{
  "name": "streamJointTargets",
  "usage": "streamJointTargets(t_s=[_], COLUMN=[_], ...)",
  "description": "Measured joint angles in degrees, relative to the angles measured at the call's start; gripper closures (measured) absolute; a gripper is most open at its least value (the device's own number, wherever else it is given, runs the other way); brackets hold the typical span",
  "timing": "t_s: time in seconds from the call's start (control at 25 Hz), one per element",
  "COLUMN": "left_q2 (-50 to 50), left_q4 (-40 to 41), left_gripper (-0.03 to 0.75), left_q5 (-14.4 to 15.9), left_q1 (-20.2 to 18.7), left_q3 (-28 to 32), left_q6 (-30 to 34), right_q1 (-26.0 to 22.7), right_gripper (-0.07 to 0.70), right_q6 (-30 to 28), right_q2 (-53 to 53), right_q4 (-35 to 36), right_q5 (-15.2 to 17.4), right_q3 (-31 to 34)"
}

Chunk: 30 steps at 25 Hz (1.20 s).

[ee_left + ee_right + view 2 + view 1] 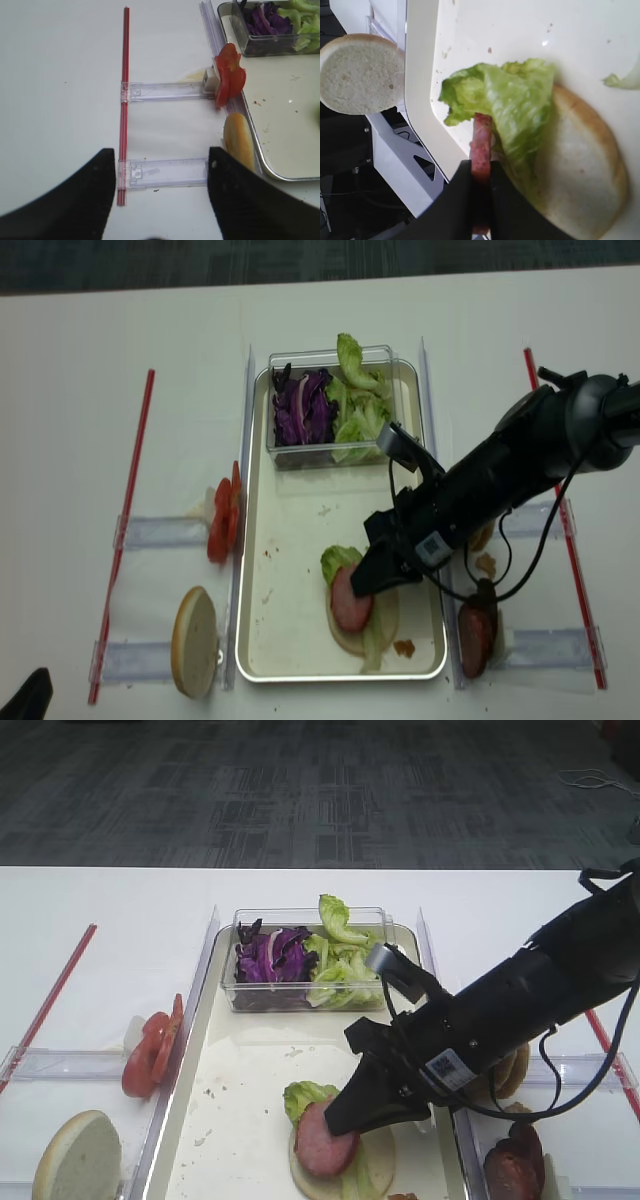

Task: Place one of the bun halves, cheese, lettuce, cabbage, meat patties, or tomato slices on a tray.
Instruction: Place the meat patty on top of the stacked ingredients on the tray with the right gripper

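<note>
My right gripper [347, 1118] is shut on a pinkish meat patty [481, 142], gripped edge-on between the black fingers. The patty [322, 1142] hangs low over a bun half [582, 170] that lies cut face up on the tray [250, 1100], with a lettuce [512, 100] leaf across it. In the overhead view the patty [350, 605] overlaps that bun. My left gripper [161, 152] stands open and empty over the white table, left of the tray [280, 125]. No cheese is in view.
A clear box [305, 990] at the tray's far end holds purple cabbage [272, 955] and lettuce. Tomato slices [150, 1045] and another bun half [78, 1157] stand in clear holders left of the tray. More meat patties [515, 1160] stand on the right. Red strips [123, 100] flank the work area.
</note>
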Motion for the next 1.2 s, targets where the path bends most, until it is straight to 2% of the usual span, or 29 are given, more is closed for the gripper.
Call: streamJointTargets(t_s=[0.48, 0.68, 0.96, 1.08, 1.2], left_q2=[0.0, 0.0, 0.0, 0.0, 0.0], left_q4=[0.0, 0.0, 0.0, 0.0, 0.0], left_gripper=[0.324, 0.324, 0.324, 0.324, 0.324], left_q5=[0.0, 0.0, 0.0, 0.0, 0.0], left_q1=[0.0, 0.0, 0.0, 0.0, 0.0], left_q3=[0.0, 0.0, 0.0, 0.0, 0.0], left_q6=[0.0, 0.0, 0.0, 0.0, 0.0], right_q1=[0.0, 0.0, 0.0, 0.0, 0.0], right_gripper=[0.54, 0.44, 0.237, 0.187, 0.174], right_q6=[-0.87, -0.89, -0.04, 2.01, 3.75], right_q2=[0.2, 0.2, 0.2, 0.2, 0.2], right_q4=[0.19, 0.09, 0.09, 0.09, 0.09], right_q5=[0.82, 0.81, 1.05, 1.05, 1.05], right_q3=[-0.11, -0.11, -0.19, -0.19, -0.19])
